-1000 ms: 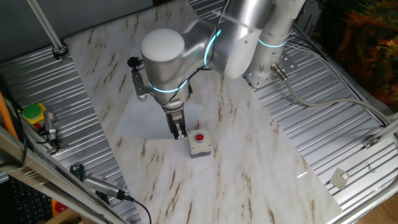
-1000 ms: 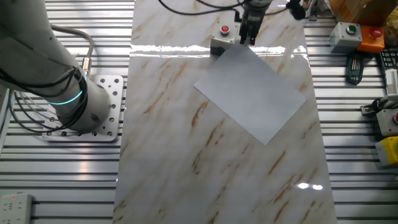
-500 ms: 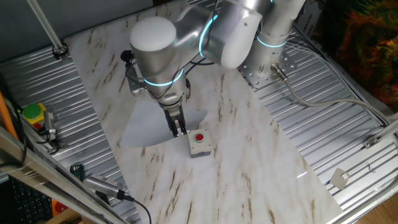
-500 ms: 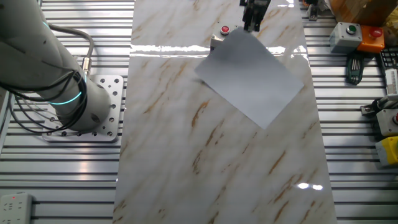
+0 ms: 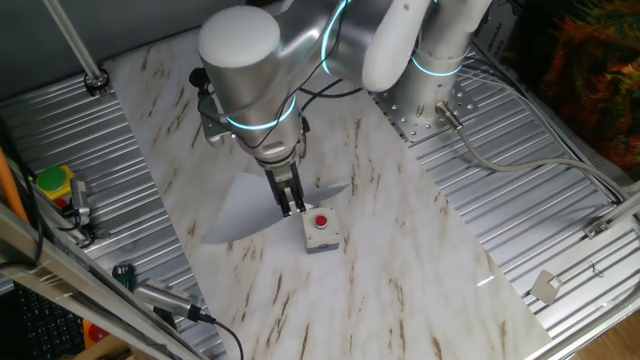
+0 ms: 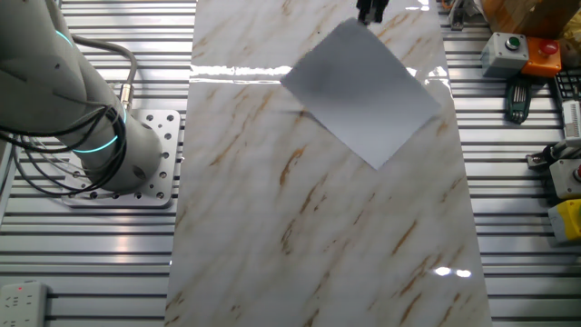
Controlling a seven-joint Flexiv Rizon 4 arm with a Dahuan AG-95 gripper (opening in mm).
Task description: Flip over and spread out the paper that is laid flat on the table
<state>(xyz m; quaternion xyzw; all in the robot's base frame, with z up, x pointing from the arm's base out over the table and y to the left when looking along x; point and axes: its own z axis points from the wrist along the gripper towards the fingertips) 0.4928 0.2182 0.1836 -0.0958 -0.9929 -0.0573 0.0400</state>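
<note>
The white paper (image 6: pixel 368 95) is lifted by one corner and hangs tilted above the marble-look table (image 6: pixel 272 227); its lower edge still looks close to the table. In one fixed view the paper (image 5: pixel 243 208) curves up beneath the arm. My gripper (image 5: pixel 293 207) is shut on the paper's corner, just above and left of the grey box. In the other fixed view the gripper (image 6: pixel 370 13) shows at the top edge, over the raised corner.
A small grey box with a red button (image 5: pixel 320 230) stands on the table right next to the gripper; the raised paper hides it in the other fixed view. Ribbed metal panels (image 6: pixel 536 227) flank the table. Another button box (image 6: pixel 505 53) and tools lie at the right.
The gripper has risen with the paper's corner. The sheet has lifted off the table, tilting up and covering the grey box in the other fixed view.
</note>
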